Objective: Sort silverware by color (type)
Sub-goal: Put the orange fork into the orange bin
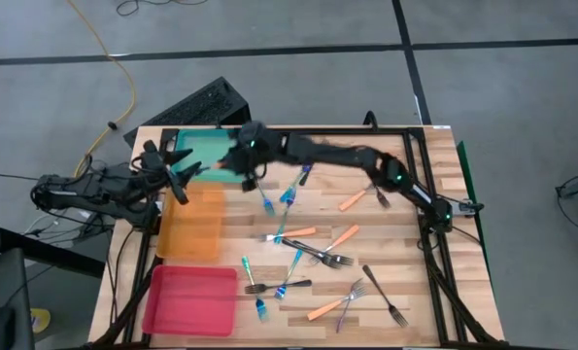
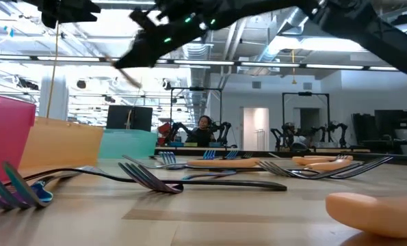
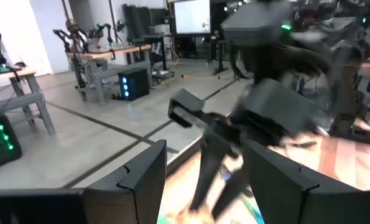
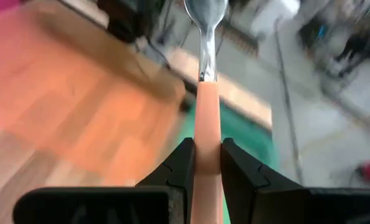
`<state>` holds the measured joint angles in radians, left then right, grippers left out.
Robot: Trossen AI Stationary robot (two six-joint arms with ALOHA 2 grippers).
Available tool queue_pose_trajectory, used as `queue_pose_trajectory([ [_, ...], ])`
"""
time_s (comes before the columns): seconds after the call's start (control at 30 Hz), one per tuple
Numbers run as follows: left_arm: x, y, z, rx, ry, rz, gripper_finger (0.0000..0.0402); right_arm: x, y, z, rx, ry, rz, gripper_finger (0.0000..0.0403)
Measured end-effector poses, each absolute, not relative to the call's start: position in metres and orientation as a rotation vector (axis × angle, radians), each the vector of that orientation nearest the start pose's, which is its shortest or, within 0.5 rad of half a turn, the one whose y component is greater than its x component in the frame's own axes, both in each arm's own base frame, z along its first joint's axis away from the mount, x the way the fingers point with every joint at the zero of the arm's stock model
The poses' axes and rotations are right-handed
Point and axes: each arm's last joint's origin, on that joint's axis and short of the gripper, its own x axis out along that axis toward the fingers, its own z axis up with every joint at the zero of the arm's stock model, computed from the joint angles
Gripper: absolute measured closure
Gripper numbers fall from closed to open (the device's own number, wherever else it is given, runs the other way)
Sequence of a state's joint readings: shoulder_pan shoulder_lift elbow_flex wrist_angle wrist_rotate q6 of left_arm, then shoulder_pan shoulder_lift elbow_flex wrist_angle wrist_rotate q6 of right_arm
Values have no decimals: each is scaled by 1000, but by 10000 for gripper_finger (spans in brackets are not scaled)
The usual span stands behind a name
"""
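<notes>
An orange-handled fork (image 4: pixel 204 118) is held pinched between the fingers (image 4: pixel 180 169) of the right gripper (image 1: pixel 247 167). In the right wrist view the handle runs straight out from between the two pads, with the metal end at the top of the picture, and the fork's long axis lies across the gripper's pointing direction.

In the high view the right arm is stretched across the counter (image 1: pixel 405 228) to its far left corner, and the gripper is seen over the near edge of the teal tray (image 1: pixel 203 148). The orange tray (image 1: pixel 191 226) lies just beside that, toward the near side, and the pink tray (image 1: pixel 189 299) beyond it again. The matching tray is therefore judged to lie a short way nearward of the held fork; a release here would put orange on teal.

The left gripper (image 1: pixel 179 173) hangs at the left edge, just beside the teal and orange trays, with its fingers (image 3: pixel 141 180) part open and nothing between them. It sits near the right gripper, so crowding is a risk.

The remaining forks (image 1: pixel 313 255) — blue-handled, orange-handled and dark — lie scattered over the middle and right of the counter, none yet visible in a tray.
</notes>
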<state>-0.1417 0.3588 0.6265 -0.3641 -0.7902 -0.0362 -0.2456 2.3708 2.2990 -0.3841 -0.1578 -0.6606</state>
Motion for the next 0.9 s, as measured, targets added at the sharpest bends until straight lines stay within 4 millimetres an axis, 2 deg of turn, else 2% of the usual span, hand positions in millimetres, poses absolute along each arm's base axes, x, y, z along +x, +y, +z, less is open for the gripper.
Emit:
queue_pose_trajectory([
  [0.13, 83, 9, 310, 8, 76, 642, 204, 505, -168, 297, -427, 541, -27, 320],
  [0.23, 83, 9, 311, 3, 67, 646, 204, 491, -193, 318, -315, 473, -130, 320],
  [0.33, 86, 8, 309, -7, 33, 649, 204, 488, -202, 336, -211, 308, -47, 320],
  [0.43, 89, 8, 304, -1, 28, 648, 204, 494, -190, 344, -183, 221, 27, 320],
  [0.73, 95, 7, 302, 21, -48, 641, 204, 517, -119, 354, -332, 94, 169, 320],
  [0.9, 96, 5, 307, 14, -94, 565, 204, 519, -111, 358, -343, 61, 178, 320],
])
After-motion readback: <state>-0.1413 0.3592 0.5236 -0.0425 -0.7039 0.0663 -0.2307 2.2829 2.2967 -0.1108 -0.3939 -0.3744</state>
